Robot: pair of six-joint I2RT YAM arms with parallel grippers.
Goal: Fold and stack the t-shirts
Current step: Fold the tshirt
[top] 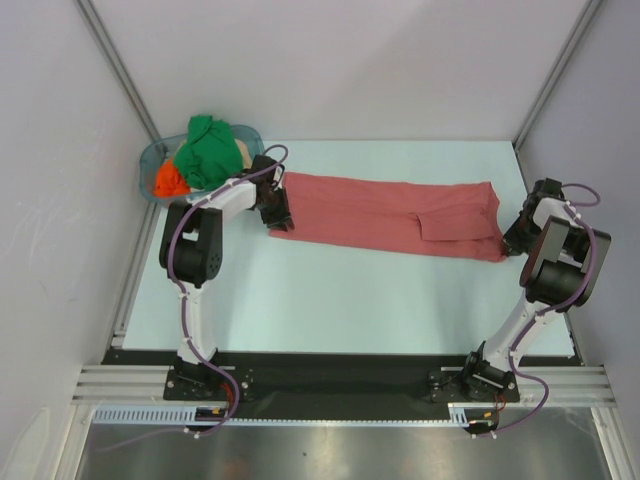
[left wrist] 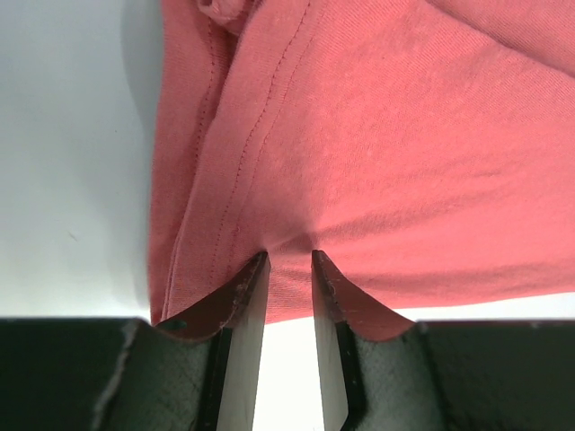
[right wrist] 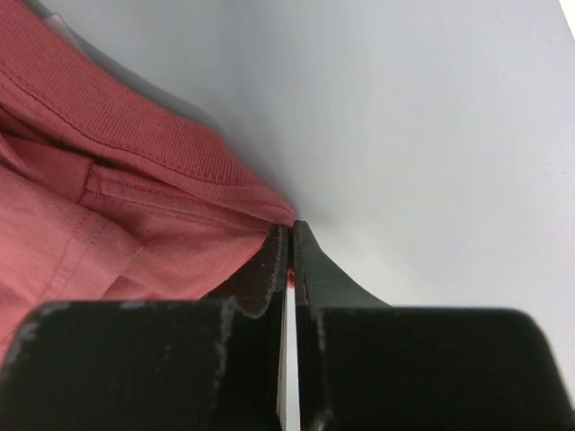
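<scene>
Lying across the middle of the pale table (top: 400, 320), the salmon-red shirt (top: 380, 215) is folded into a long band that runs from one arm to the other. It looks light, limp and thin, so it should sag and slide out of shape unless both ends are carried together. The stitched hems and corners are probably the firmest places to pinch. Other shirts, a green one (top: 210, 150) and an orange one (top: 168, 182), sit heaped in the clear tub (top: 150, 160) at the far left corner. The left gripper (left wrist: 289, 260) has its jaws parted over the band's near left corner, with the cloth lying flat beneath them and not pinched. The right gripper (right wrist: 289, 229) has its jaws pressed together at the band's right corner. Whether any cloth is caught between them cannot be told.
</scene>
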